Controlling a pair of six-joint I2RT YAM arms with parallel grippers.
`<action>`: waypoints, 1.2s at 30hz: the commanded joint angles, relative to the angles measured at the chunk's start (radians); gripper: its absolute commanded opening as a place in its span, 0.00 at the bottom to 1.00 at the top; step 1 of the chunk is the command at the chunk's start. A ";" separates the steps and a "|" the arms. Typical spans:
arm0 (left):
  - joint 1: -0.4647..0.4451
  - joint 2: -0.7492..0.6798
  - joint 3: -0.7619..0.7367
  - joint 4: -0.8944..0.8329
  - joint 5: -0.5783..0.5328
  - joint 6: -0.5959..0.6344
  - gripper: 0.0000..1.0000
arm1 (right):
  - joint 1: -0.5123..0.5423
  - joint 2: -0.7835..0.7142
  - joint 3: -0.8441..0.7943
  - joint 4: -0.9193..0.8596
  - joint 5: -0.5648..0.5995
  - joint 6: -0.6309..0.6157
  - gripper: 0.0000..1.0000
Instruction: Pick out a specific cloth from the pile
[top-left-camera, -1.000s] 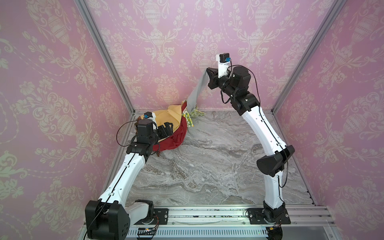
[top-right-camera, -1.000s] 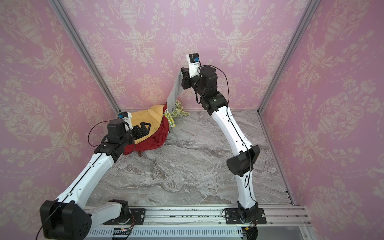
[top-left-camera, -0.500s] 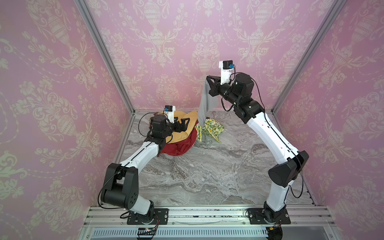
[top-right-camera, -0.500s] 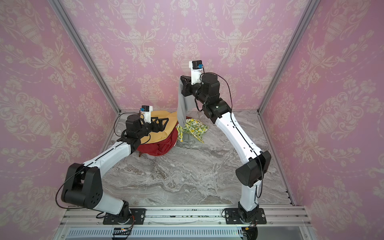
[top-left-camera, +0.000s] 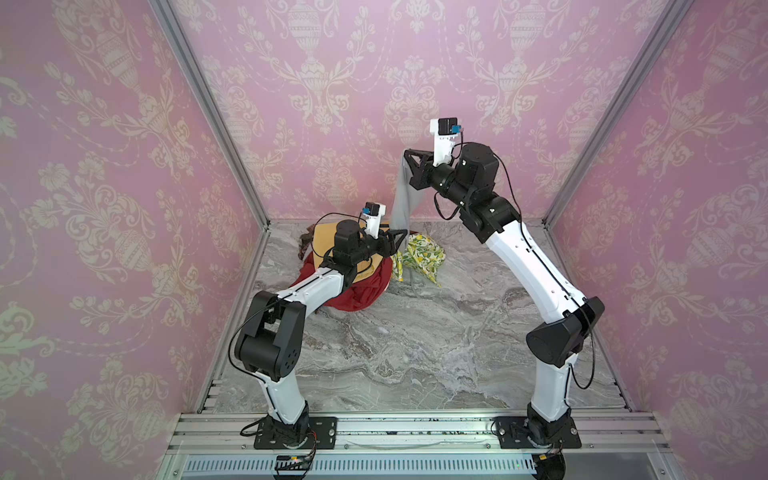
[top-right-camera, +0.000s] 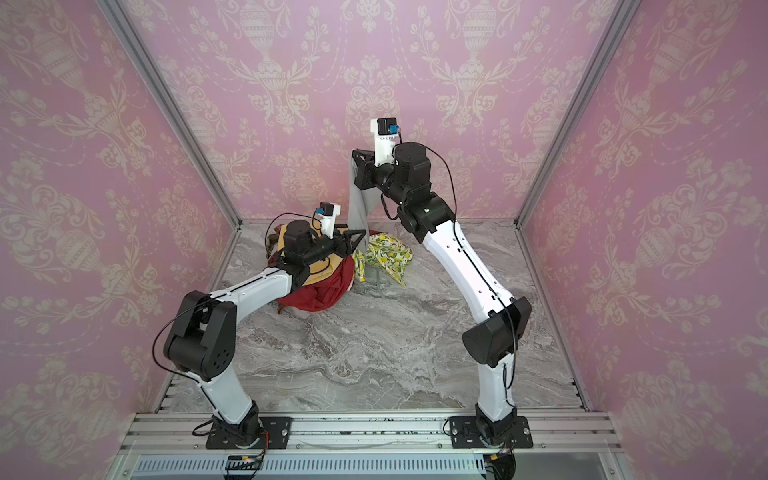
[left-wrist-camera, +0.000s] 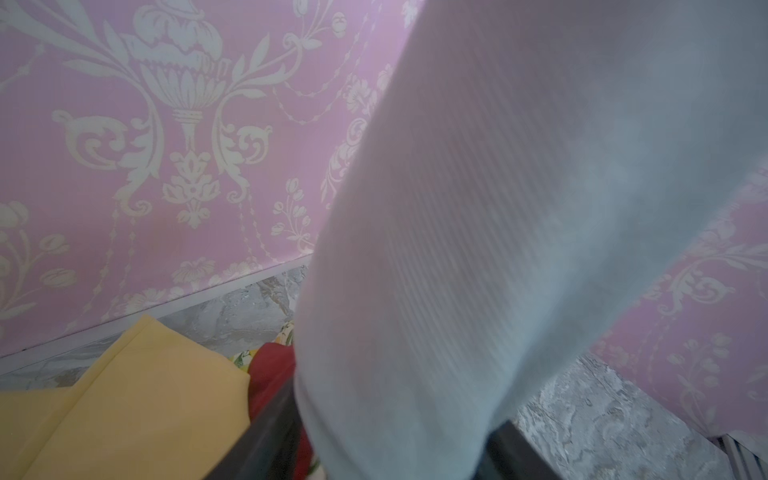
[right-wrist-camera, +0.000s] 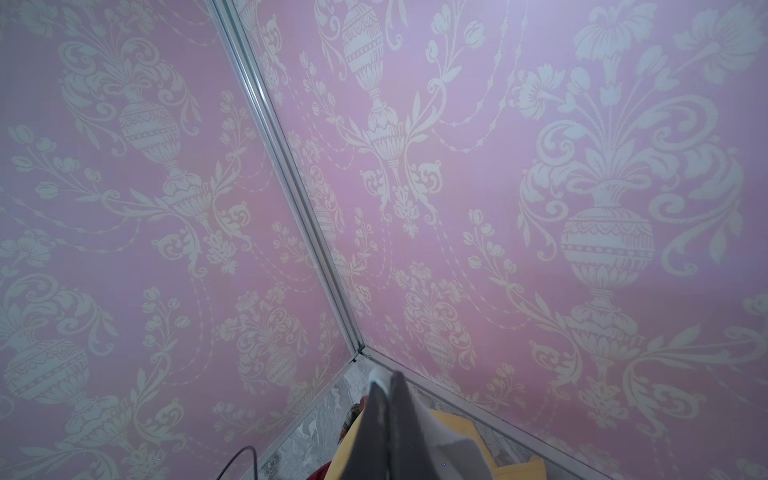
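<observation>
Top view, cloth below right end effector

right arm raised (fingers pinched), left arm low.

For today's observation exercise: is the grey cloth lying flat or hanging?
Hanging: the grey cloth drapes from the shut right gripper down toward the pile.
</observation>
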 joint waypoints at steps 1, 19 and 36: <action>0.006 0.050 0.097 0.052 -0.049 -0.046 0.28 | 0.008 -0.046 -0.037 0.065 0.023 0.004 0.00; 0.129 0.026 0.752 -0.552 -0.091 -0.063 0.00 | -0.052 -0.239 -0.755 0.326 -0.066 -0.067 0.55; 0.125 0.121 1.265 -0.878 0.012 -0.104 0.00 | -0.009 -0.079 -0.715 0.550 -0.232 -0.090 0.72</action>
